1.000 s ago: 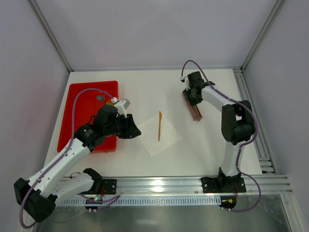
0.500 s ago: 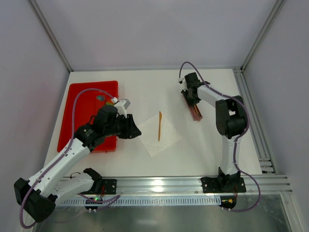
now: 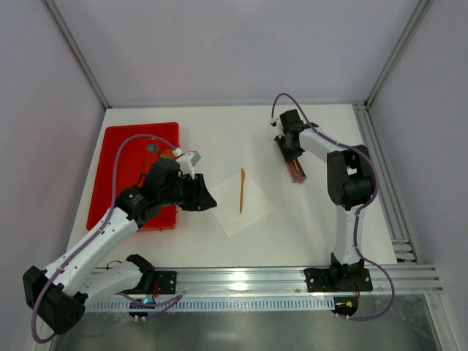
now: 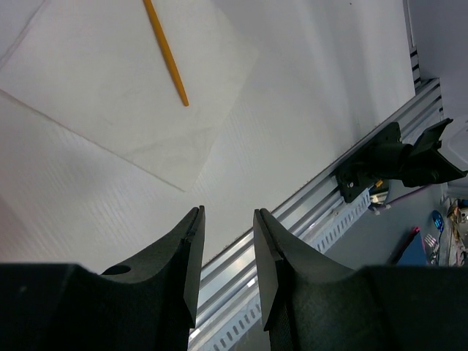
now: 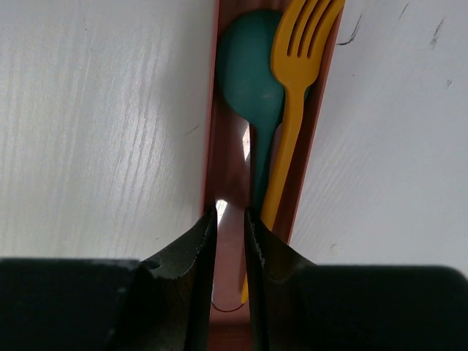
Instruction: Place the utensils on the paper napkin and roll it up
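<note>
1. Your left fingers (image 4: 191, 248) are slightly parted and empty; ahead lies the paper napkin (image 4: 139, 102) on the table (image 4: 307, 110), one orange utensil (image 4: 165, 53) on it.
2. Your right fingers (image 5: 201, 256) show a slit over the reddish tray (image 5: 230, 183) holding a yellow fork (image 5: 292, 95); grip unclear.

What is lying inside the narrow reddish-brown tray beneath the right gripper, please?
A teal spoon and a yellow fork lie side by side in the tray; the right gripper covers part of their handles.

The white surface (image 3: 219, 139) carries a red tray (image 3: 131, 161) at frame left, a white paper napkin (image 3: 252, 205) near centre, and a narrow reddish-brown holder (image 3: 297, 174) at upper right, all well apart.
</note>
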